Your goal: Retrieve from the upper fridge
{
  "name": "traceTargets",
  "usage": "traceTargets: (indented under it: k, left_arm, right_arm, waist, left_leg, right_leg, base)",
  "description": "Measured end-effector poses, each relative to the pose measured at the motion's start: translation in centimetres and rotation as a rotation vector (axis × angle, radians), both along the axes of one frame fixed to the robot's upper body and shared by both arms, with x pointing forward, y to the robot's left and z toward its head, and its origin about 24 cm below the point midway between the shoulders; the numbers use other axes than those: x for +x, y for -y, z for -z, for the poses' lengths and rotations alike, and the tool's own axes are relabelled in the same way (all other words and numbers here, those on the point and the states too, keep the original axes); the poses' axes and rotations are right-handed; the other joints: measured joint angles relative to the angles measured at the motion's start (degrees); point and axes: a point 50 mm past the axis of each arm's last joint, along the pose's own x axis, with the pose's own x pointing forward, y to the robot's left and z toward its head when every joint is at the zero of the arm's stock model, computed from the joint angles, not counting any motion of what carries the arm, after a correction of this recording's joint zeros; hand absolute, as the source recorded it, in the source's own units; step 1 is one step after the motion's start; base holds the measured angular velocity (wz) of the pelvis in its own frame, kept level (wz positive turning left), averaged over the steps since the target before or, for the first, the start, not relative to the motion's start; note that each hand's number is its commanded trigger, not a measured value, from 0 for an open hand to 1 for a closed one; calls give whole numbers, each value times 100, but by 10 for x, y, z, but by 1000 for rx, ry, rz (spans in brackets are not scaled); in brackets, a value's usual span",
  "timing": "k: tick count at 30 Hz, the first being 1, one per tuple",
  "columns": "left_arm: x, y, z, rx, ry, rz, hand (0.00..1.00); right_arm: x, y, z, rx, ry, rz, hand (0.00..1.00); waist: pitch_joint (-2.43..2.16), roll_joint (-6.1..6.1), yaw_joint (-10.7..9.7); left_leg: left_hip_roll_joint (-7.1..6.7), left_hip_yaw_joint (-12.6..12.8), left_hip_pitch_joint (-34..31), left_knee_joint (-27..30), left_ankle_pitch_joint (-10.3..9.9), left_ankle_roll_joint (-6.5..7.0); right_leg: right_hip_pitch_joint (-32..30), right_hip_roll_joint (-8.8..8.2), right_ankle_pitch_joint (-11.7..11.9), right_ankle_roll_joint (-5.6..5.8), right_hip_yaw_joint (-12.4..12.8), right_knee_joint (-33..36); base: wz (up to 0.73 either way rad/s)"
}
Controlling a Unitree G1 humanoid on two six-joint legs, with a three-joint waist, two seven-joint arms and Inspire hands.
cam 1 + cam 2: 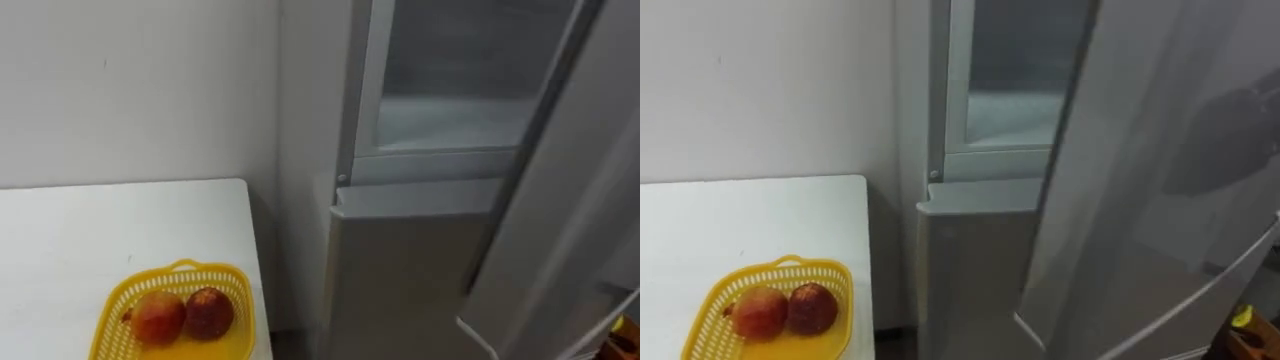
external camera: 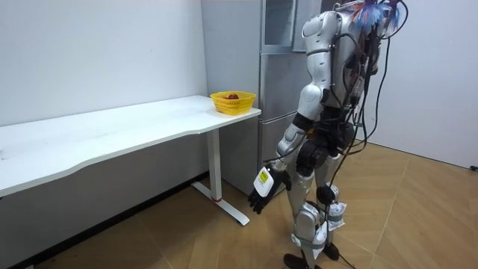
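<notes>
I stand close in front of the grey fridge (image 2: 280, 71), with the white table at my left. Its upper door (image 1: 560, 200) is swung open toward my right and stands at a slant before me. Behind it the upper compartment (image 1: 450, 100) shows a pale shelf; I see nothing on the part that shows. The lower door (image 1: 400, 270) is closed. My left hand (image 2: 261, 196) hangs low beside my leg with relaxed fingers and holds nothing.
A yellow basket (image 1: 180, 268) holding two reddish fruits (image 1: 158, 316) sits on the white table (image 1: 120, 220), at its end nearest the fridge. A white wall runs behind the table. Wooden floor lies behind me.
</notes>
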Motion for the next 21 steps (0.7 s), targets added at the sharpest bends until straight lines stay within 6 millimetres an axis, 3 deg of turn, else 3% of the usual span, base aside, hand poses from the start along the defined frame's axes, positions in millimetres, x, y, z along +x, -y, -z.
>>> traceTargets:
  k: [7,8,11,15,21]
  left_arm:
    - [3,0,0,0,2,10,0]
    - [2,-1,0,2,-3,15,0]
    - [-8,-1,0,3,-34,12,0]
    - [-17,-1,0,3,-58,11,0]
    - [-18,-1,0,5,-60,9,0]
  right_arm:
    - [11,-15,0,-112,-42,-54,0]
    - [11,-16,1,-128,-52,-48,0]
    - [13,-17,1,-155,-69,-40,0]
    - [13,-17,2,-149,-80,-38,0]
    - [13,-17,2,-153,-85,-31,0]
  waist:
    - [7,-23,136]
    - [43,-83,152]
    - [43,-96,142]
    - [28,-127,136]
    - [-9,-77,151]
  left_leg:
    - [2,-98,-9,52,-1,-3]
    - [-1,-129,-12,61,-1,-3]
    - [-2,-188,-53,98,-4,-7]
    - [-1,-227,-77,138,-9,-3]
    - [10,-265,-126,199,-26,-4]
  right_leg:
    - [49,-15,-4,-7,-142,-15]
    - [49,-18,-5,-8,-166,-17]
    - [128,-21,-5,-10,-230,-98]
    - [154,-31,0,-14,-298,-109]
    - [162,-30,4,-20,-353,-102]
  base:
    - [7]
    - [16]
    - [11]
    - [6]
    - [5]
